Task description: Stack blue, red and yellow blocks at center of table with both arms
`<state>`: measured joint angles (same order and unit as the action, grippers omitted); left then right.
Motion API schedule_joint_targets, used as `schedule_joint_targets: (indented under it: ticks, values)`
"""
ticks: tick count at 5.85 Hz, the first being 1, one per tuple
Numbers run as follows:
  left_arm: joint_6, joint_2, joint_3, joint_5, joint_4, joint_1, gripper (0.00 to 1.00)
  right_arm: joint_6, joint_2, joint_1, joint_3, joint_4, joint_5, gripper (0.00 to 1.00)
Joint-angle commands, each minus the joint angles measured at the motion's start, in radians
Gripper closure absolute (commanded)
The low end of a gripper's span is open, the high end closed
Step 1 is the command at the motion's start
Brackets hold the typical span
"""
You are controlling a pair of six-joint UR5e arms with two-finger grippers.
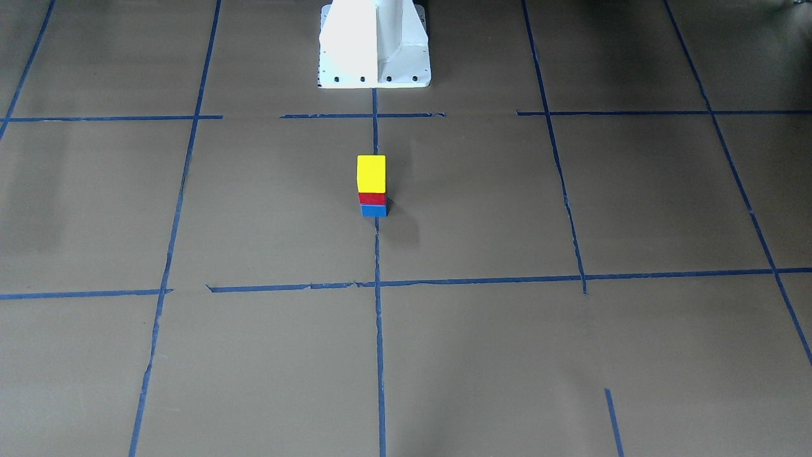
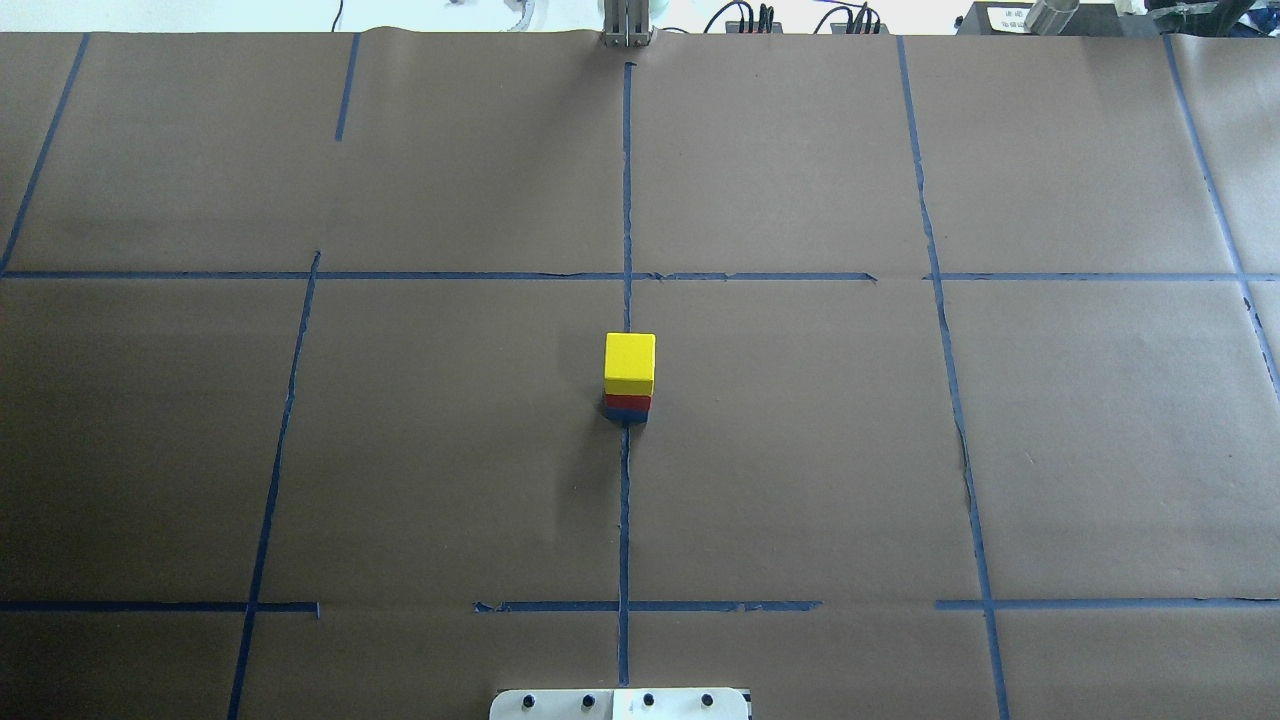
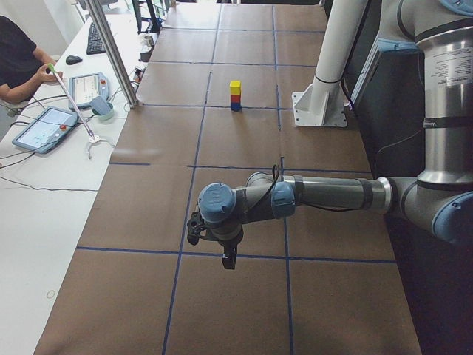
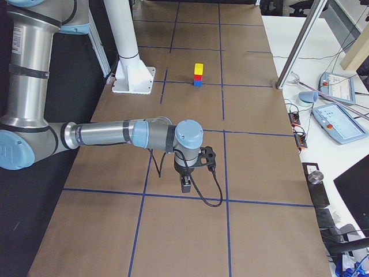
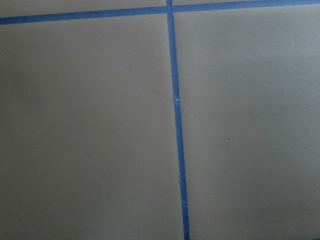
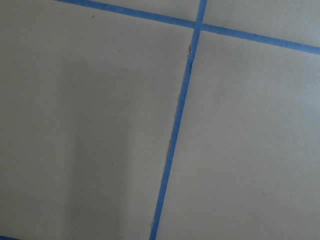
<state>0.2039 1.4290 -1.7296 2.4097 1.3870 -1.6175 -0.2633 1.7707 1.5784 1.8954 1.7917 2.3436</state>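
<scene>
The three blocks stand as one upright tower at the middle of the brown paper-covered table point(image 1: 507, 209); its long axis is vertical, with no visible lean. The blue cube-shaped block point(image 1: 373, 211) is at the bottom, touching the paper; the red cube-shaped block point(image 1: 372, 198) rests on it; the yellow cube-shaped block point(image 1: 371, 173) is on top. The tower's side faces sit roughly square to the tape grid, and it straddles the central blue tape line point(image 1: 379, 330) that runs out from the white robot pedestal point(image 1: 374, 44), between two crossing lines.

Both arms are well apart from the tower, stretched low over the table towards its ends; the left gripper point(image 3: 229, 260) points down above a tape line, and the right gripper point(image 4: 186, 186) likewise points down beside a tape crossing. Neither touches a block. Each shows only in a side view, so whether the fingers are spread or closed cannot be told; the wrist views show only paper and tape.
</scene>
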Motion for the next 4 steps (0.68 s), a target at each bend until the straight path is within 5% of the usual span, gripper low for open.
schedule_joint_targets:
  ticks: [1, 4]
  values:
    - [-0.034, -0.001, 0.010, 0.002, 0.061, 0.002, 0.00, -0.001, 0.000, -0.002, -0.002, -0.003, 0.013, 0.00]
    - [-0.020, -0.005, -0.008, -0.006, 0.064, 0.001, 0.00, -0.001, 0.000, -0.009, -0.007, -0.005, 0.008, 0.00]
